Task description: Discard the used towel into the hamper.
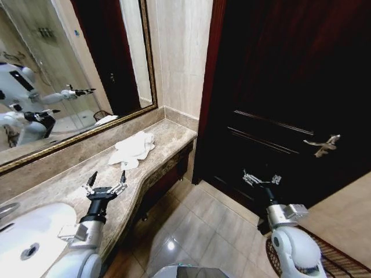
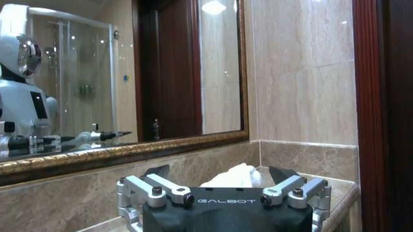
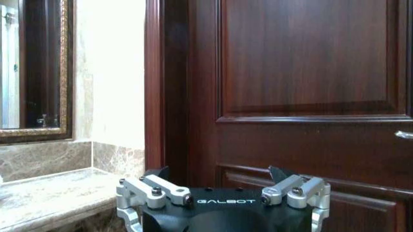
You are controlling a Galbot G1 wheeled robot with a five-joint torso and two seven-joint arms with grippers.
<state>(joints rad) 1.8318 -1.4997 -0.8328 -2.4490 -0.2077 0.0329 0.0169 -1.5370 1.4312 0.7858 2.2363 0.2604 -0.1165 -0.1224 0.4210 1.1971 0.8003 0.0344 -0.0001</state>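
The used towel (image 1: 132,149) is a crumpled white heap on the marble counter (image 1: 64,185), near its far end below the mirror. My left gripper (image 1: 107,178) hovers open over the counter, short of the towel and a little toward the front edge. In the left wrist view the towel (image 2: 240,175) lies ahead between the spread fingers of that gripper (image 2: 219,170). My right gripper (image 1: 262,178) is open and empty, raised above the floor in front of the dark door, as the right wrist view (image 3: 219,170) also shows. The hamper (image 1: 342,258) is a dark woven shape at the lower right, partly behind my right arm.
A white sink (image 1: 29,231) is set in the counter at the near left. The gold-framed mirror (image 1: 58,69) backs the counter. The dark wooden door (image 1: 278,87) with its metal handle (image 1: 322,145) stands on the right. Tiled floor (image 1: 203,226) lies between counter and door.
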